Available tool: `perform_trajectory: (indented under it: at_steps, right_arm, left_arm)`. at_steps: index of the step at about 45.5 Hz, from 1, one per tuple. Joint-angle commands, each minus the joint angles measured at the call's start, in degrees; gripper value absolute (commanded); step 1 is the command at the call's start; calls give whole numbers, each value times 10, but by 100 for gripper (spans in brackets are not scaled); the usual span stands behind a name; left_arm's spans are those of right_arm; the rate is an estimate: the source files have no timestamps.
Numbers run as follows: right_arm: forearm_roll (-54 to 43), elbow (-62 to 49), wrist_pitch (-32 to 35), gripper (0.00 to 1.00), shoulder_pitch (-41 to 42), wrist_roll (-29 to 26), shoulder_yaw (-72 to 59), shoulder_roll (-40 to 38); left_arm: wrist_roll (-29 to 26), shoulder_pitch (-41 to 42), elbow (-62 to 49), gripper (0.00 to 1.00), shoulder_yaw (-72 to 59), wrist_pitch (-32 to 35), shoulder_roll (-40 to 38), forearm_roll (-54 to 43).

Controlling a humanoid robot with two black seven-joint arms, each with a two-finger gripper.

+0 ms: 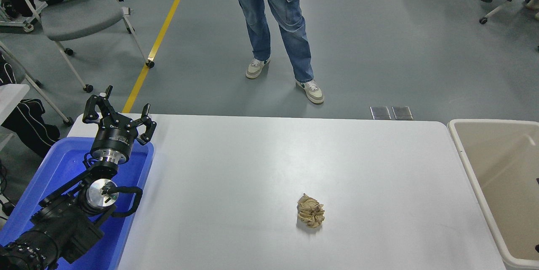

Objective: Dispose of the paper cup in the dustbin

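Observation:
The beige dustbin (pixel 468 161) stands at the table's right end, with only its left part in the picture. No paper cup shows anywhere now, neither on the table nor in the visible part of the bin. My left gripper (pixel 117 109) is parked over the blue tray at the lower left, with its fingers spread open and empty. My right gripper is out of view past the right edge, except for its black fingertips over the dustbin.
A crumpled tan paper ball (pixel 310 210) lies on the white table (pixel 252 164), right of centre. A blue plastic tray (pixel 59 169) sits at the left end under my left arm. A person in jeans (pixel 273 13) stands beyond the far edge. Chairs stand at the far left.

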Motion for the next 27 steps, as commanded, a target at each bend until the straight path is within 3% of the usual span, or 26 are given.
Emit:
perform_trajectory:
  at_steps: [1, 10, 27]
  right_arm:
    - [2, 0, 20, 99, 23, 0, 9, -7]
    - [77, 33, 94, 99, 49, 3, 112, -69]
    - [90, 341, 107, 99, -6, 99, 512, -124]
  left_arm:
    - [0, 0, 0, 100, 0, 0, 0, 0]
    - [0, 0, 0, 100, 0, 0, 0, 0]
    - [0, 0, 0, 100, 0, 0, 0, 0]
